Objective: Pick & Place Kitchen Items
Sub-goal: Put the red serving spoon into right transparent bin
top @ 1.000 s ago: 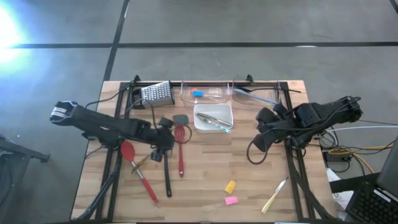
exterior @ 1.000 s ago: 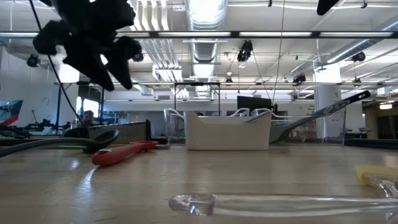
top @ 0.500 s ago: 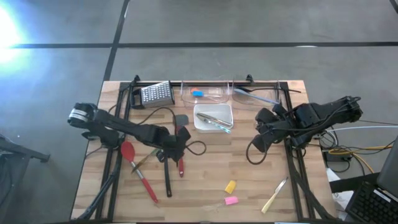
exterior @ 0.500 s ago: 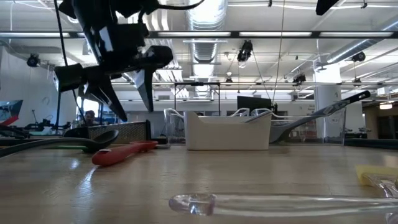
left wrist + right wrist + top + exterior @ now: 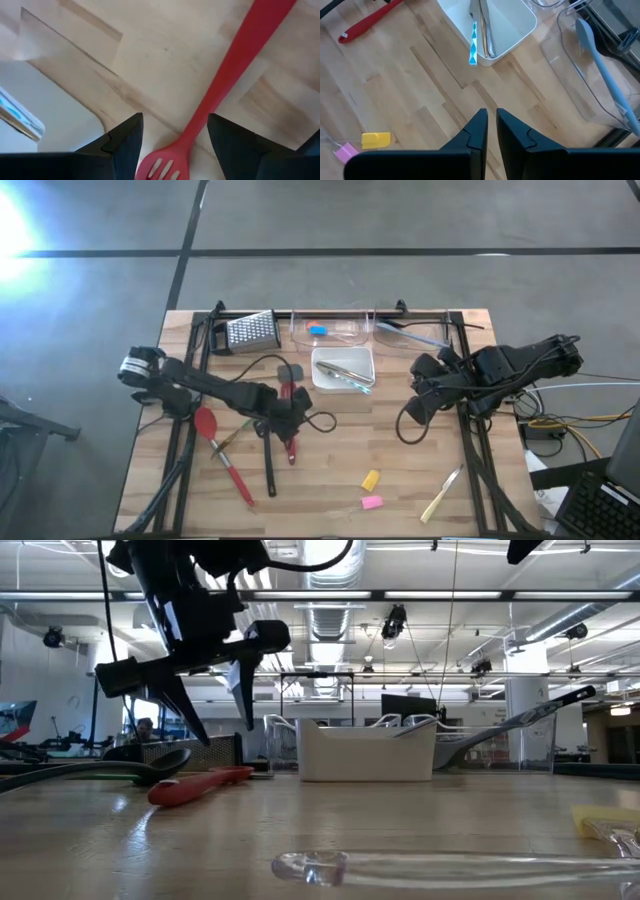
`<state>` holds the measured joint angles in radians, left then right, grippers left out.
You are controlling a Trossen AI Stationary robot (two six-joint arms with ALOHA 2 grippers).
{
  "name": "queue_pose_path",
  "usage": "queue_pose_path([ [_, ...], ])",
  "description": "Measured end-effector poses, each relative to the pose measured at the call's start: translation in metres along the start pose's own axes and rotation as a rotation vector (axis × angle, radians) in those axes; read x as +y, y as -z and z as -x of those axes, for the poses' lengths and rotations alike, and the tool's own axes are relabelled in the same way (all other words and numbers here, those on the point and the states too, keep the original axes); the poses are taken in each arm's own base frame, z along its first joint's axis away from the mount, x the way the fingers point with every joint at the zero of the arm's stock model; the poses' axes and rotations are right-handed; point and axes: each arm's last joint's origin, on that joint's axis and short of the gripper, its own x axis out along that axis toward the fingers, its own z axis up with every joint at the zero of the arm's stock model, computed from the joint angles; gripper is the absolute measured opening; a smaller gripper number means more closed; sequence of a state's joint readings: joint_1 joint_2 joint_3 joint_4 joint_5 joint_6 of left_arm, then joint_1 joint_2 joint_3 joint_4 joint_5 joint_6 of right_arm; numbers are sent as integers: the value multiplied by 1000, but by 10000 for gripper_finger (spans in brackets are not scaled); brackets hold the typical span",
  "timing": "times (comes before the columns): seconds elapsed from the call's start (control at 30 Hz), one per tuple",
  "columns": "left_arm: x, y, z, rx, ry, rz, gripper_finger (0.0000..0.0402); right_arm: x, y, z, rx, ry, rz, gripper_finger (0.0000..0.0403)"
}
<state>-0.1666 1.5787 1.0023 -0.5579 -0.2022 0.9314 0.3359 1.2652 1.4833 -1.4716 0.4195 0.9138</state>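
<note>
Left gripper (image 5: 172, 137): jaws spread wide, empty, straddling the red slotted spatula (image 5: 227, 85) mid-tabletop
Right gripper (image 5: 490, 131): nearly shut, empty, waiting near the right edge
Done: tongs (image 5: 345, 372) in white tray (image 5: 320, 383)
Left: loose utensils, yellow piece (image 5: 370, 479), pink piece (image 5: 371, 502)

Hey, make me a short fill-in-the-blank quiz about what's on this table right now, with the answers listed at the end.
1. The left gripper hovers with open jaws over the slotted spatula, whose colour is ____.
2. The tongs lie inside the ____ square tray.
3. The right gripper waits at the table's right side with its jaws ____.
4. The small blue piece sits in a clear bin just right of the steel ____.

Missing words: red; white; shut; grater
</note>
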Motion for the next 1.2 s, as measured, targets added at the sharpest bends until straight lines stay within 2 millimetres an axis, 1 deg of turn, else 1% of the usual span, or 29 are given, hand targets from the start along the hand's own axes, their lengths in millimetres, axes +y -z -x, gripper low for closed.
queue_pose_path([
  [0.17, 6, 10, -2, 21, 6, -9, 227, 1, 0, -1, -7, -7, -4, 34],
  [0.37, 5, 25, -15, 70, 97, -52, 218, 1, 0, -2, -7, -6, -3, 34],
  [0.53, 5, 24, -27, 76, 113, -106, 202, 2, 0, -2, -9, -7, 0, 34],
  [0.73, 3, 23, -46, 96, 151, -139, 188, 2, 0, -3, -11, -3, 4, 34],
  [0.9, 2, 23, -58, 110, 180, -146, 177, 2, 0, -3, -13, 0, 6, 34],
  [0.97, 2, 22, -59, 113, 190, -161, 163, 2, 0, -4, -13, 1, 10, 34],
  [1.03, 4, 21, -59, 112, 198, -181, 141, 2, 0, -4, -16, 3, 19, 34],
  [1.2, 13, 16, -54, 87, 190, -234, 55, 2, 0, -4, -32, 15, 28, 34],
])
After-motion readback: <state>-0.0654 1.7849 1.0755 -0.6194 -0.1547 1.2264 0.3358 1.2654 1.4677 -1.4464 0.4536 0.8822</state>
